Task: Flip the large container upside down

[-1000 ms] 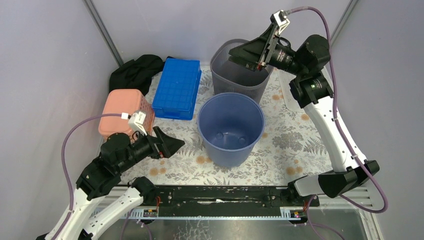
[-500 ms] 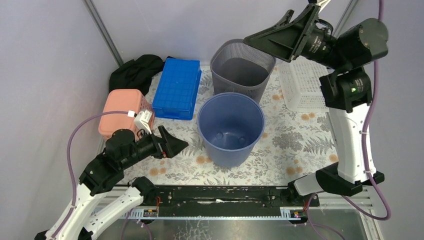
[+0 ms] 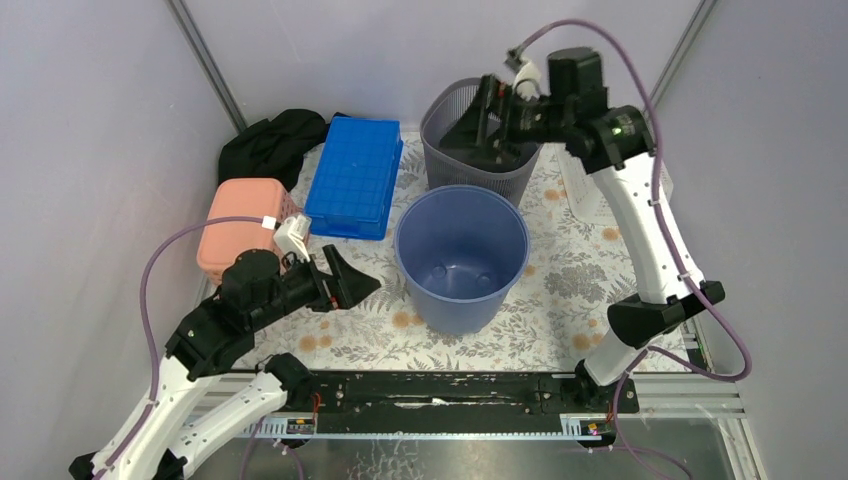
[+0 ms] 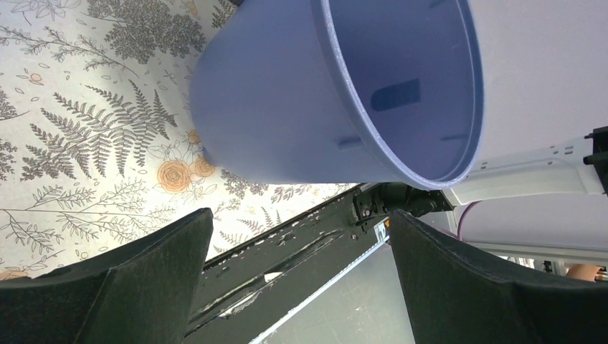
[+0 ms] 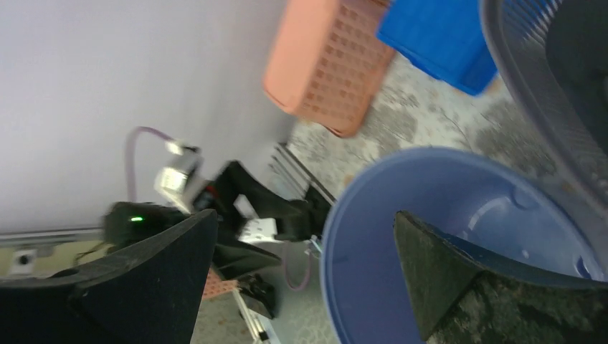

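right gripper, jaws wide and empty, drops back down over grey mesh basket; left gripper, equally wide, edges nearer blue bucket, which stands upright, ungrasped.

Blue bucket, floral cloth, pink basket

Kinda blurry shot, but the right claw is spread wide, one dark finger in each bottom corner. Past it the blue bucket stands upright on the flowery surface, mouth open. A grey mesh basket crowds the top right, just beside the bucket. Further back, a pink basket sits next to a blue crate. The left arm and its purple cable show on the left.
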You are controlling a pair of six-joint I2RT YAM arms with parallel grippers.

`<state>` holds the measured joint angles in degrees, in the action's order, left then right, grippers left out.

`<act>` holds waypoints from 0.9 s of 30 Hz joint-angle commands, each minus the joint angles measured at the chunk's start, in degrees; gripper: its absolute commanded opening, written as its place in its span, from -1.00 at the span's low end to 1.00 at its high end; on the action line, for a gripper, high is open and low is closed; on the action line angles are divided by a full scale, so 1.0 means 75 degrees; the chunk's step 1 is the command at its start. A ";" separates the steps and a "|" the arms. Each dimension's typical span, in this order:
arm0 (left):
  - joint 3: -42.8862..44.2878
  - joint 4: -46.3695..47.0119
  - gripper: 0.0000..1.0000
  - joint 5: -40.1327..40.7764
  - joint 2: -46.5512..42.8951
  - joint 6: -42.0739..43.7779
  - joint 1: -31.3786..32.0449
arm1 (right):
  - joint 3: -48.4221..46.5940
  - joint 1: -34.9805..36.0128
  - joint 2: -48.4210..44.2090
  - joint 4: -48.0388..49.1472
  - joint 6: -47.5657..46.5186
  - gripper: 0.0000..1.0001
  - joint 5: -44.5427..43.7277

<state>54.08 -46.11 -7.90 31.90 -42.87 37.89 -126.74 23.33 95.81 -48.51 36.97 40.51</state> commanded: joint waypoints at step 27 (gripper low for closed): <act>0.0500 -0.0764 1.00 -0.0104 -0.0580 -0.0126 0.0034 | -0.0277 0.5466 0.1645 -0.3264 0.1420 0.61 -0.7432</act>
<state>56.51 -51.00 -6.48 29.06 -44.12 37.89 -121.82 62.83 105.16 -67.57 44.45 -9.15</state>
